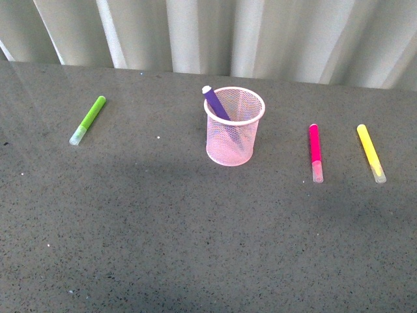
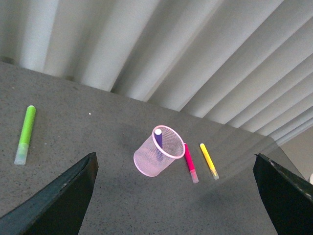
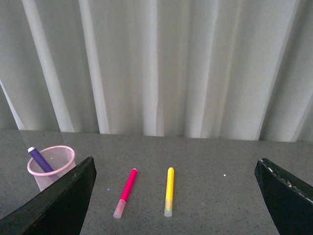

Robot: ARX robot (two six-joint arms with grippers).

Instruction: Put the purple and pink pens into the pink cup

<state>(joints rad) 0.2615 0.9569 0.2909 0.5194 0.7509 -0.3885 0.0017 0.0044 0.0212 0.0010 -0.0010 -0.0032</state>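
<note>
The pink cup (image 1: 234,127) stands upright on the grey table, mid-back. The purple pen (image 1: 215,103) leans inside it, its end sticking out at the left of the rim. The pink pen (image 1: 315,152) lies flat to the right of the cup, pale cap toward me. Neither arm shows in the front view. The left gripper (image 2: 173,198) is open and empty, well back from the cup (image 2: 155,157). The right gripper (image 3: 176,200) is open and empty, with the pink pen (image 3: 125,192) lying ahead of it, nearer one finger, and the cup (image 3: 50,166) beside that finger.
A yellow marker (image 1: 371,153) lies to the right of the pink pen, roughly parallel to it. A lime-green marker (image 1: 88,119) lies at the far left. A pale pleated curtain (image 1: 215,32) hangs behind the table's back edge.
</note>
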